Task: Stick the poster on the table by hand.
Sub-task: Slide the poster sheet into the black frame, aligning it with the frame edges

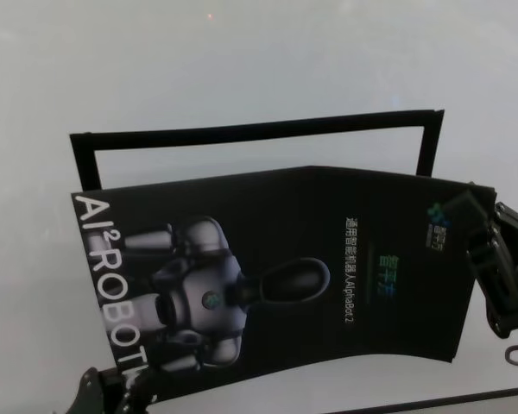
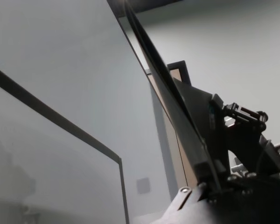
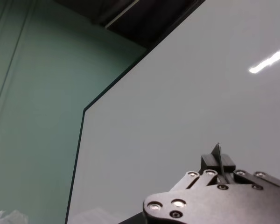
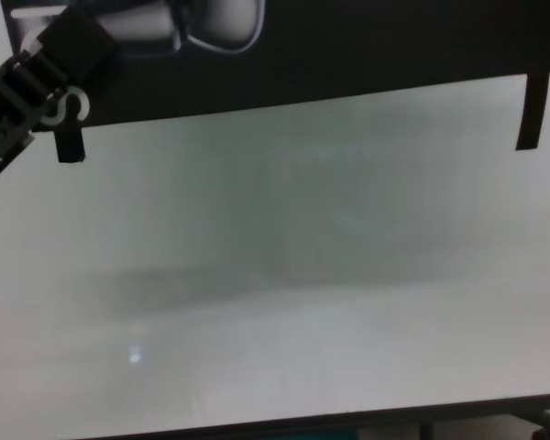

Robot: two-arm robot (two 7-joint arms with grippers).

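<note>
My left fingers [image 1: 112, 392] and right fingers [image 1: 476, 226] clamp opposite edges of the poster [image 1: 311, 267]. It hangs bowed above the bench [image 1: 242, 69], open white surface beyond.

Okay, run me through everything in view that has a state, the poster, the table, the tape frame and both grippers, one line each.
poster: held up off the table by both grippers, bowed, printed side facing up.
table: bare white top, poster not yet stuck down.
black strip frame: lying flat on the table, its near part hidden behind the poster.
left gripper: shut on the poster's left corner.
right gripper: shut on the poster's right edge.
</note>
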